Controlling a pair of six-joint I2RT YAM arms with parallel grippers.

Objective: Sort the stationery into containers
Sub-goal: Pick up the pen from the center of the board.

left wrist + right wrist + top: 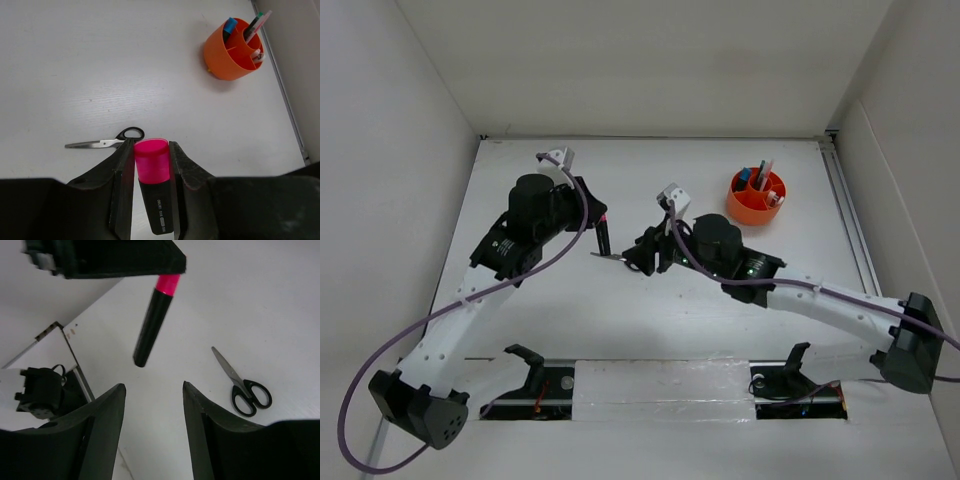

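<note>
My left gripper (151, 146) is shut on a black marker with a pink cap (151, 162), holding it off the table by the cap end. In the right wrist view that marker (151, 325) hangs slanted from the left gripper's fingers, its black end pointing down. Black-handled scissors (106, 142) lie flat on the table just beyond it. My right gripper (152, 386) stands open and empty above the table, the scissors (246, 386) to its right. From above, the right gripper (638, 258) is over the scissors' handles, with the blades (607, 257) sticking out to the left.
The round orange pot (757, 198) stands at the back right, near the table's right rail (847, 215). It holds a blue-capped marker (229, 26) and green and pink pens (258, 20). White walls enclose the table on three sides.
</note>
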